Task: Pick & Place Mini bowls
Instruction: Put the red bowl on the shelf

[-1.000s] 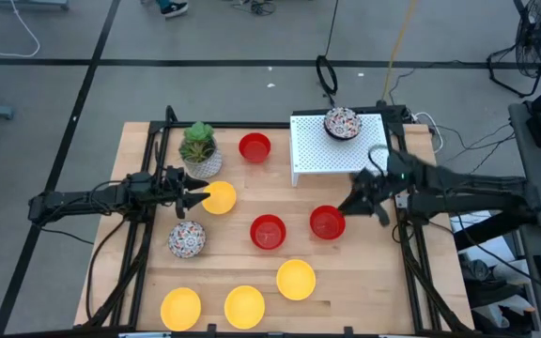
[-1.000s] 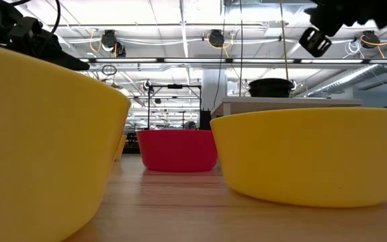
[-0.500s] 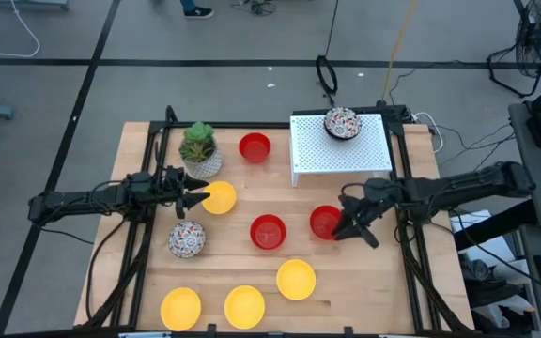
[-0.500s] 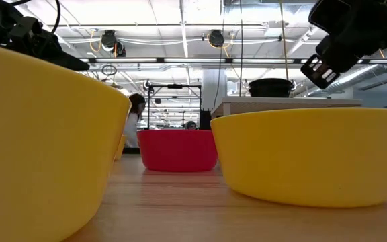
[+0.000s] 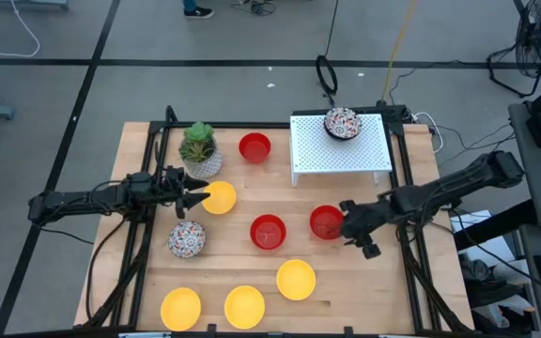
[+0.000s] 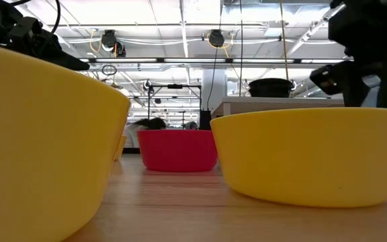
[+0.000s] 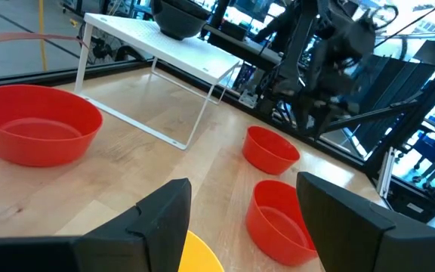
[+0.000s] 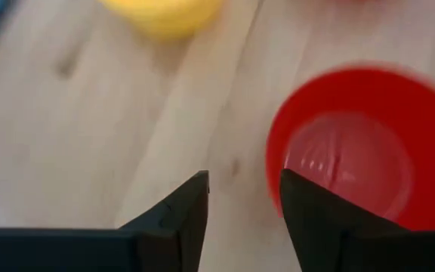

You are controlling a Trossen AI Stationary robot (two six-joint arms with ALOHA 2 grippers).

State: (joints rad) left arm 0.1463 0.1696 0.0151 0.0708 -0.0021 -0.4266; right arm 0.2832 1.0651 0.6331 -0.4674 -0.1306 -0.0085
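Several mini bowls stand on the wooden table: red ones (image 5: 255, 147) (image 5: 268, 232) (image 5: 326, 222), yellow ones (image 5: 219, 198) (image 5: 296, 279) (image 5: 244, 305), and a speckled one (image 5: 186, 238). Another speckled bowl (image 5: 342, 123) sits on the white rack (image 5: 369, 155). My right gripper (image 5: 349, 228) (image 8: 244, 193) is open at the right-hand red bowl (image 8: 350, 143), with one finger (image 8: 308, 208) over the bowl's rim and the other outside it. Whether it touches I cannot tell. My left gripper (image 5: 195, 199) (image 7: 244, 200) is open over the yellow bowl (image 7: 198, 257) near the plant.
A white pot with a green plant (image 5: 199, 150) stands just beyond my left gripper. The rack takes up the far right of the table. Two big yellow bowls (image 6: 311, 154) (image 6: 39, 134) fill the low view. Bare wood lies at the near right corner (image 5: 383, 300).
My right gripper has come down and moved toward the table's near edge and left, from in front of the rack to the right-hand red bowl. It has opened wider. No bowl has moved.
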